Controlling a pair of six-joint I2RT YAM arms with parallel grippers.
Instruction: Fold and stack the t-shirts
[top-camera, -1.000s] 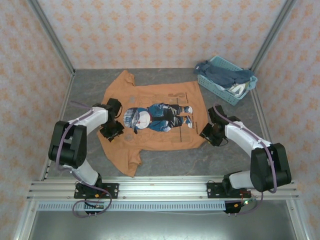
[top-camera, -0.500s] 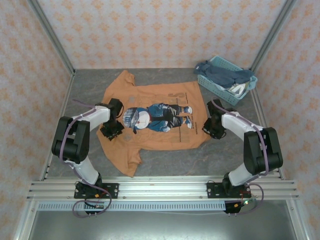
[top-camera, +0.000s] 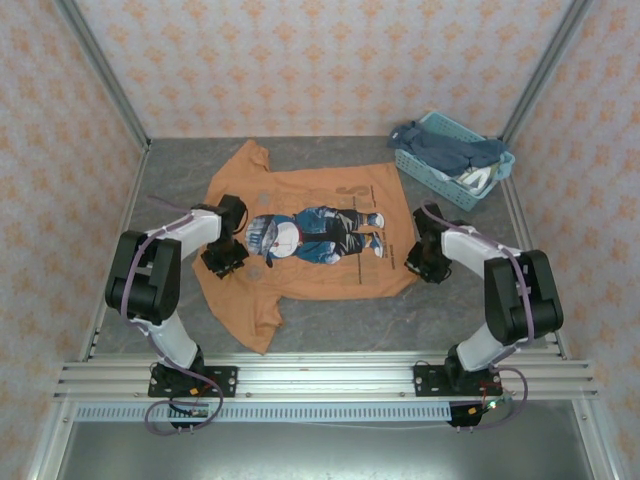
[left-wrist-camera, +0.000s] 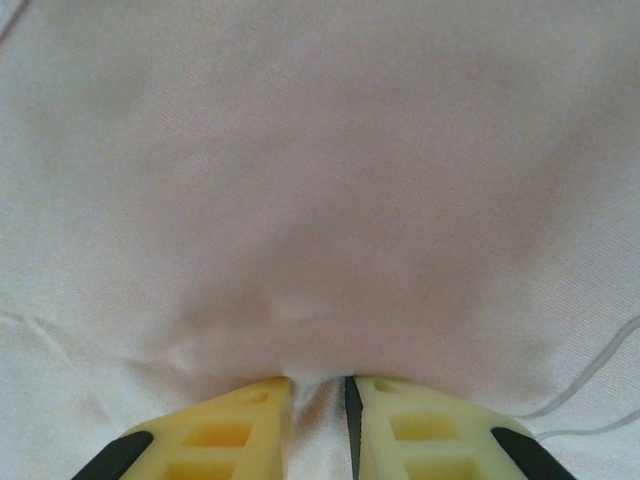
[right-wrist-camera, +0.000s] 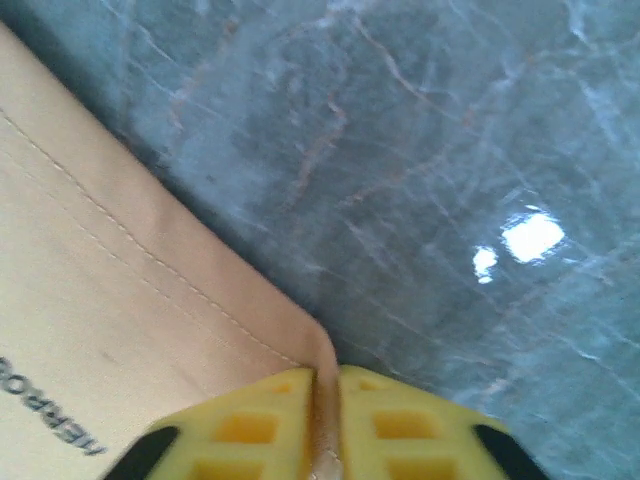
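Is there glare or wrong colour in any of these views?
Right wrist view: a white glare spot on the table. Left wrist view: the shirt looks washed out, pale pink, slightly soft. Top view: even light, sharp, shirt orange.

On the orange t-shirt (right-wrist-camera: 100, 330), the lettering (right-wrist-camera: 40, 415) near its hem is cut off by the right wrist view's edge, and the blurred fold pinched in the left hand (left-wrist-camera: 318, 390) runs out of frame.

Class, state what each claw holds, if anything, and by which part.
Both hold the orange t-shirt: the right claw pinches its hem corner, and the left claw pinches a pucker of cloth at the collar end.
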